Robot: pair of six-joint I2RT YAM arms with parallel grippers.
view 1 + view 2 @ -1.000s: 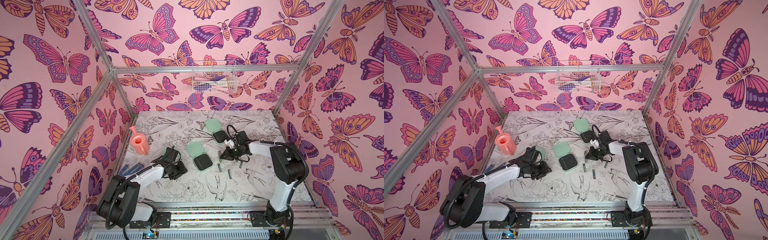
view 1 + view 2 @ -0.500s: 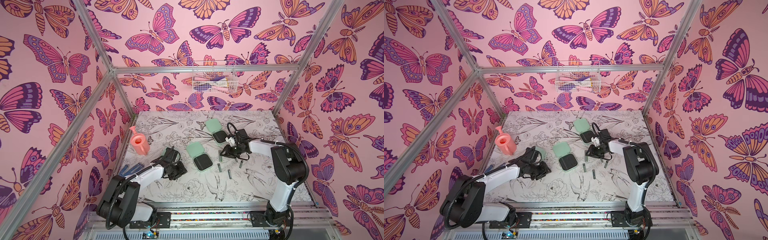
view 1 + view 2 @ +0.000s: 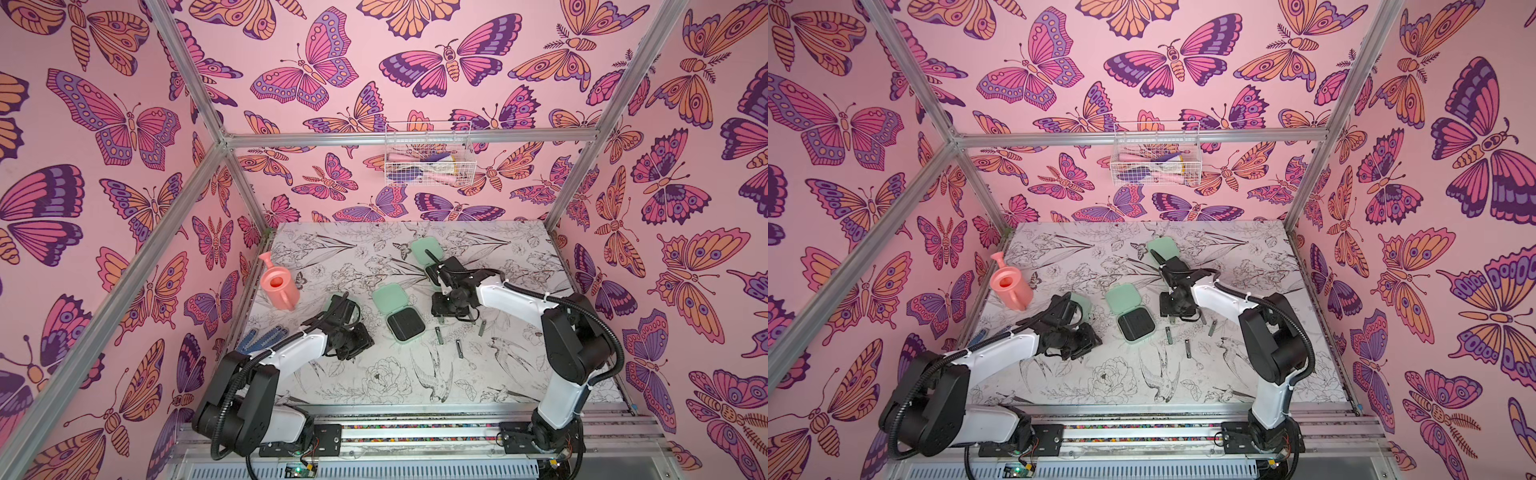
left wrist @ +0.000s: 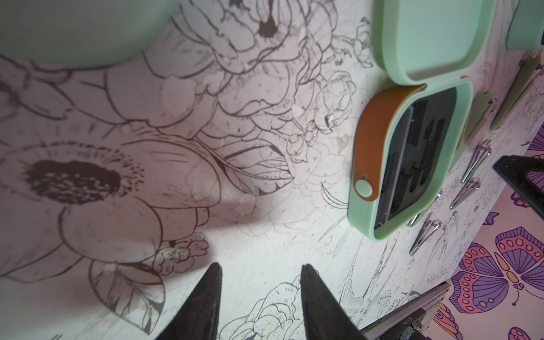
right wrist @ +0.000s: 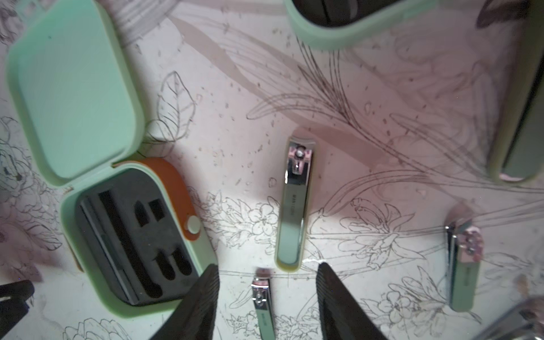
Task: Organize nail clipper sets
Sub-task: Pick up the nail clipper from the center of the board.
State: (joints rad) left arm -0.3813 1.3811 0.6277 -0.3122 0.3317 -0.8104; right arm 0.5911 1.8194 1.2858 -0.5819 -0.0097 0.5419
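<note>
Nail clipper sets (image 3: 399,307) sit mid-desk (image 3: 374,374) in both top views, one lying open flat with loose clippers (image 3: 459,348) just beside it. Bare floral surface runs to the front edge, and both arms reach low. Left wrist view: left claw (image 4: 260,279) spread, empty, over bare desk. Right wrist view: right claw (image 5: 268,273) spread, a small clipper (image 5: 262,300) lying between its fingers.

I see the flower-printed table (image 3: 374,374) carrying an open mint case (image 3: 399,311) at its middle, a second case (image 3: 426,251) toward the back and a third case (image 3: 1081,303) at the left, partly hidden. Loose clippers (image 3: 439,336) lie just right of the middle one. A pink watering can (image 3: 279,286) and a blue glove (image 3: 262,338) sit along the left edge.
</note>
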